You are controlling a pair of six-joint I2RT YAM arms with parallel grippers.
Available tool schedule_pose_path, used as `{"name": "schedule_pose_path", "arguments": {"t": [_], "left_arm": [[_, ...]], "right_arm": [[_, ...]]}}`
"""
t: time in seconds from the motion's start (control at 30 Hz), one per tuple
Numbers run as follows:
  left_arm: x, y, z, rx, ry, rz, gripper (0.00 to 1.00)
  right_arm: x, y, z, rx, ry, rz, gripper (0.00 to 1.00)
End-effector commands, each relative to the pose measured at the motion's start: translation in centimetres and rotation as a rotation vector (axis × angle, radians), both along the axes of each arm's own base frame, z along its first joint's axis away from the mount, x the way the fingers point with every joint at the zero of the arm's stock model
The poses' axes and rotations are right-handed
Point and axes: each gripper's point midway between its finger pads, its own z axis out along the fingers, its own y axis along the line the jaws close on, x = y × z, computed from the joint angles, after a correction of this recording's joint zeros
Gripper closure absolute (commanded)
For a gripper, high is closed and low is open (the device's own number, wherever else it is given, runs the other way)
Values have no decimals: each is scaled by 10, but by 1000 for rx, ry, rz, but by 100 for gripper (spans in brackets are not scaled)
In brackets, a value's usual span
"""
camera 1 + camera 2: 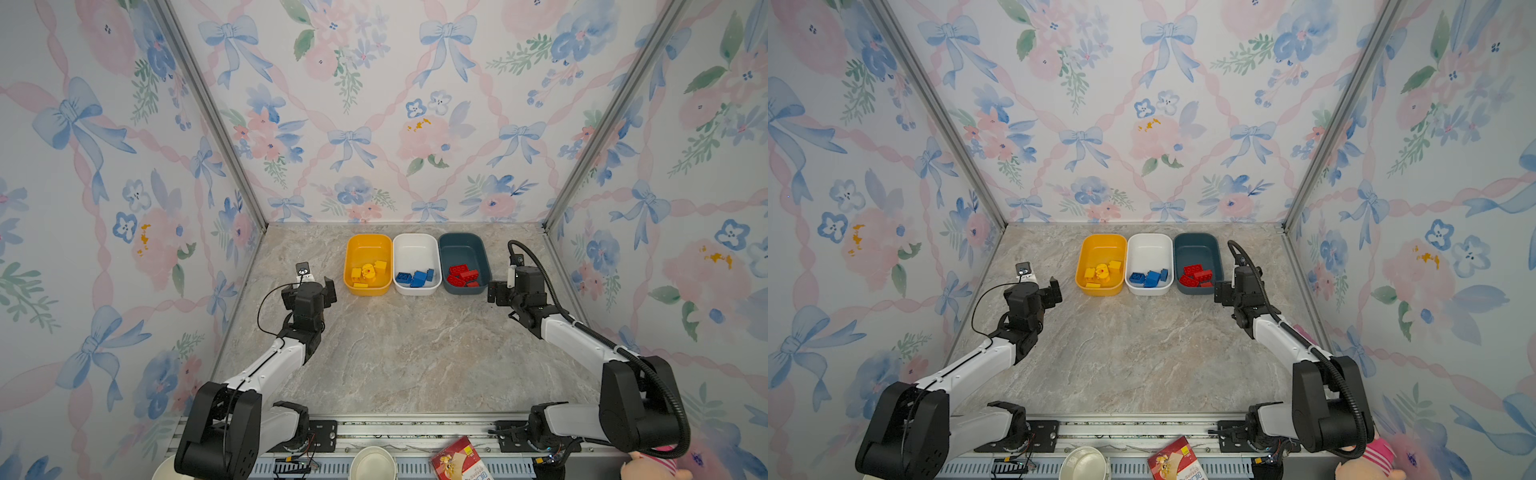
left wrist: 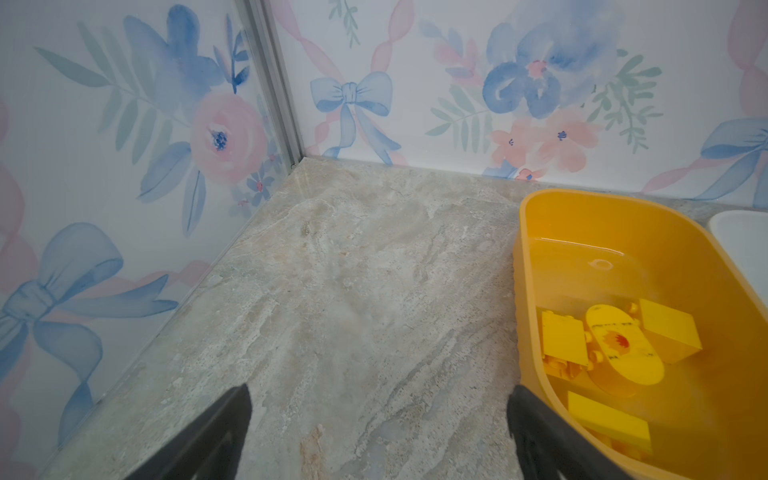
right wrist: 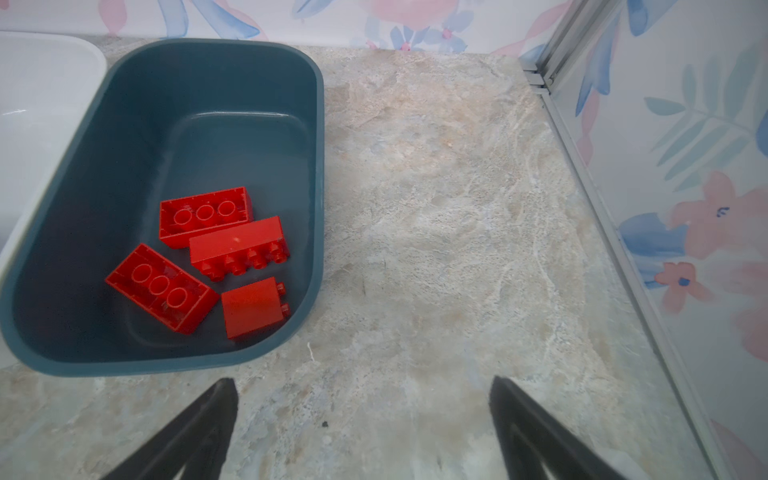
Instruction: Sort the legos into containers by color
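Three tubs are sitting in a row: yellow tub [image 1: 368, 237] holding yellow legos [image 1: 368, 272], white tub [image 1: 415, 237] blue legos [image 1: 417, 277], teal tub [image 1: 461, 237] red legos [image 1: 463, 275]. Left gripper [image 2: 376, 395] is hovering spread, empty, beside the yellow tub, right gripper [image 3: 361, 390] likewise beside the teal; nothing is lying loose.

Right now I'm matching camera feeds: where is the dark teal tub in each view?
Top view: teal tub, rightmost of three.
Top view: teal tub, rightmost of three.
Left wrist: not in it.
Right wrist: teal tub close up, red legos inside.
Shared landmark: white tub, visible in all four.
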Motion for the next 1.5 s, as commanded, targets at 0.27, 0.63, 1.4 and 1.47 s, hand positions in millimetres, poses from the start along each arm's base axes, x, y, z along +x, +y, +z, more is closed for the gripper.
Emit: {"name": "schedule_pose_path", "arguments": {"t": [0.27,0.63,1.4,1.47], "left_arm": [[-12,14,12,5,-210,-1,3],[-8,11,-14,16,-231,-30,4],[-4,13,-27,28,-223,-3,2],[-4,13,-27,27,-225,-4,2]], "right_arm": [[16,-8,3,-1,-179,18,3],[12,-6,-17,17,-232,42,3],[7,-16,-25,-1,-281,-28,3],[8,-16,-25,-2,-280,-27,3]]}}
